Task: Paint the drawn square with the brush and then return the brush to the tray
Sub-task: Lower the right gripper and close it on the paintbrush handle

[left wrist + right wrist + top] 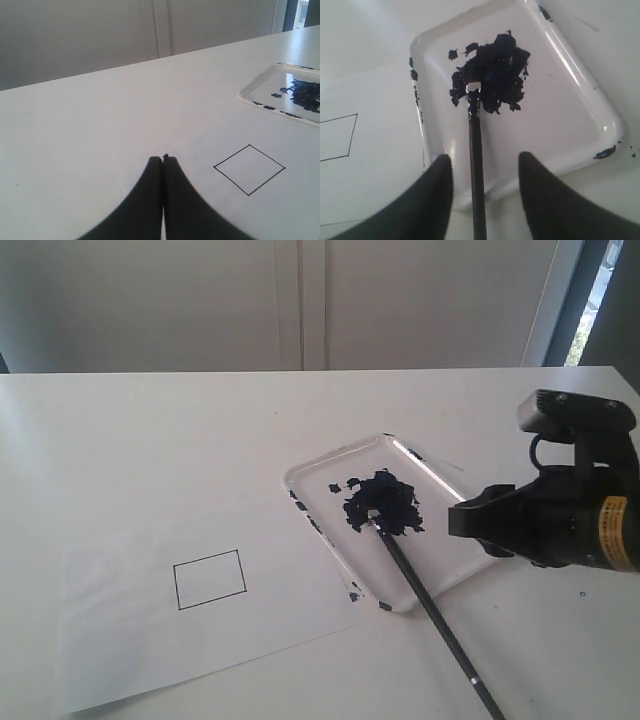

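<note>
Brush (430, 615), tray and square all lie on 1 wide white table (150, 440), whose far edge meets a grey wall. Most of the tabletop on the left and toward the wall is bare.

A white paper sheet (120, 640) lies on the near left part, slightly skewed. Its right edge comes just beside the tray; whether they touch I cannot tell.

The clear tray (415, 480) sits right of the middle, turned at an angle, with blue specks along its left rim and at its near corner. Bare table runs all around it except on the left, where the paper lies, and on the right, where the right arm's black body hangs near its rim.

The right gripper (484, 155) is over the tray's near edge. Its 2 fingers (440, 195) stand wide apart, with the brush handle well below them, so they grip nothing.

The brush lies with its tip in the dark blue paint blob (383, 502) at the tray's middle. Its thin black handle crosses the near rim and runs out over the table to the bottom of the exterior view.

The square (209, 579) is a thin black outline near the paper's middle, white inside, well apart from the tray.

The left gripper (163, 159) is high over the table beside the square, fingers pressed together on nothing.
</note>
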